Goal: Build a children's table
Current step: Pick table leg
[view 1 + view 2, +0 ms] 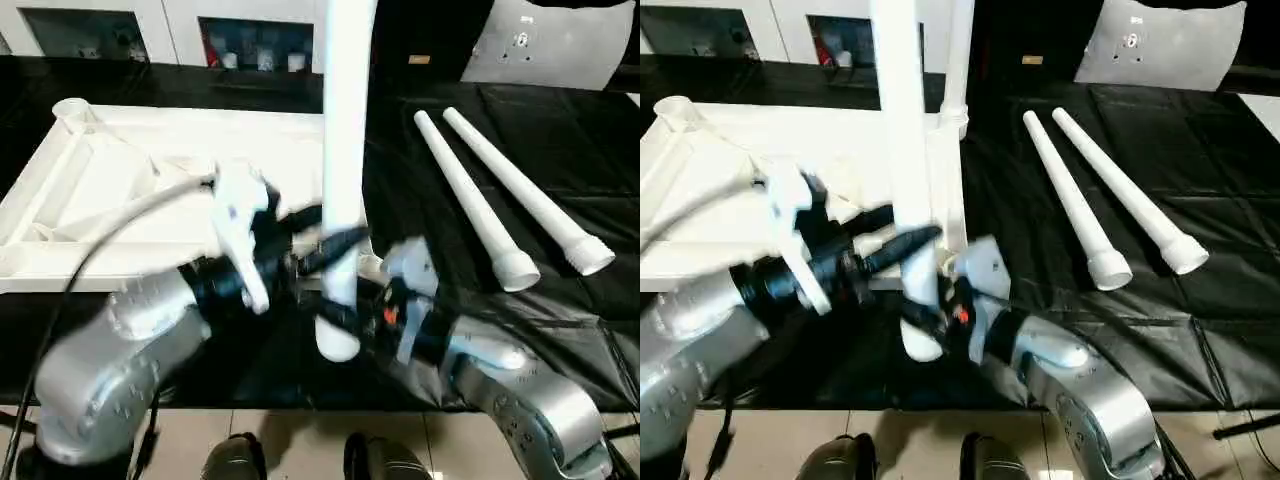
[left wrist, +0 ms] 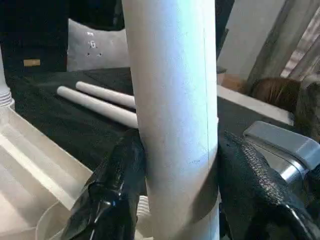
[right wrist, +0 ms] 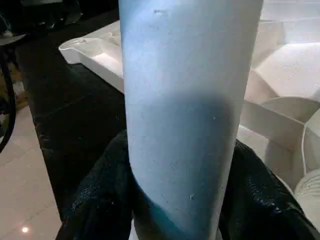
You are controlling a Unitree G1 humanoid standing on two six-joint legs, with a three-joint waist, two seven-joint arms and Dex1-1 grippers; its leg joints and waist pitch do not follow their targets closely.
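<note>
Left wrist view: left gripper point(image 2: 175, 200) clamps the long white tubular plastic leg point(image 2: 172, 100).
Right gripper point(image 3: 180, 200): clamps same leg, upright.

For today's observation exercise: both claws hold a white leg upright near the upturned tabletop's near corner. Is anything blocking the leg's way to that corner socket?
Nothing visible blocks it. The leg is clamped upright by the left claw and right claw, right beside the tabletop. The near corner socket is mostly hidden behind them. The two spare legs lie apart on the black cover.
</note>
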